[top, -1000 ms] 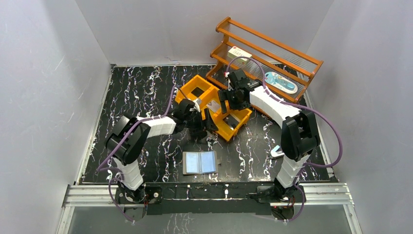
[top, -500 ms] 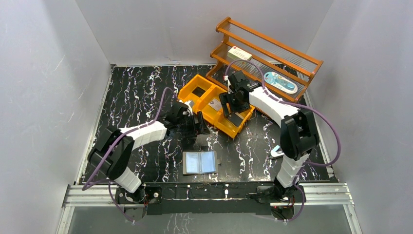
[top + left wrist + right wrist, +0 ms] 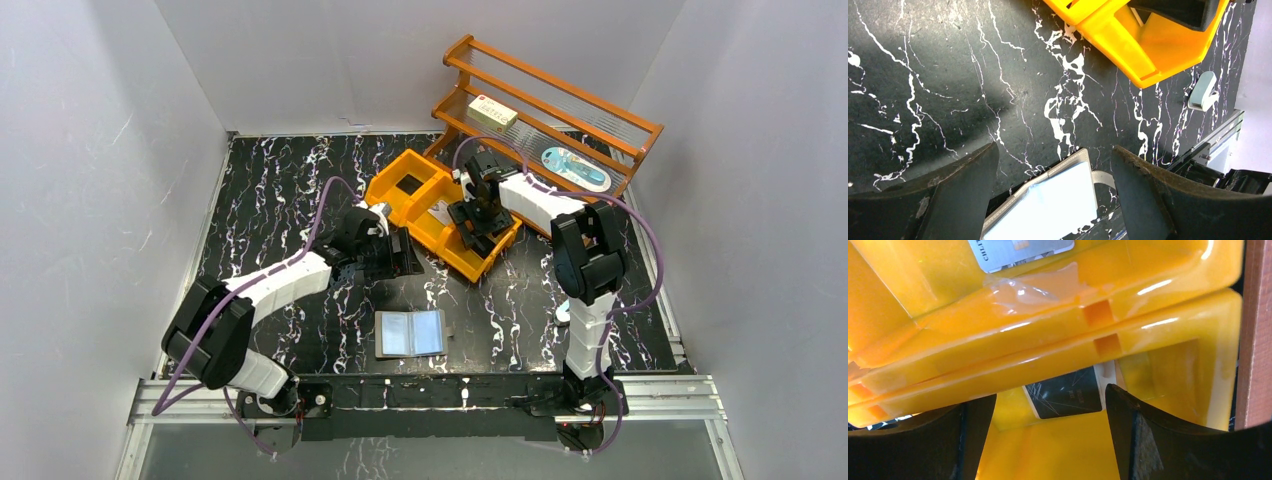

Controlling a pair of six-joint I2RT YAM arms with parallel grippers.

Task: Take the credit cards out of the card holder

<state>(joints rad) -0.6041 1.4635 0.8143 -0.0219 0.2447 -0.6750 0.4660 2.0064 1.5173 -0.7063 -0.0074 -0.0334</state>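
Card holder point(image 3: 410, 333) open flat at six o'clock on the desk point(image 3: 270, 200). At its twelve, left hand point(image 3: 402, 256) wide, empty. At one o'clock, right hand point(image 3: 478, 222) wide, empty, inside orange bin point(image 3: 455, 262) above black card point(image 3: 1064, 395); silvery card point(image 3: 1018, 250) in next compartment.

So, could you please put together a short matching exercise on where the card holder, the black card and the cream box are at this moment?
Things:
1. card holder
2. black card
3. cream box

Places:
A. on the wooden rack
B. lying open on the table
C. inside the orange bin

Pairs: 1-B, 2-C, 3-A.
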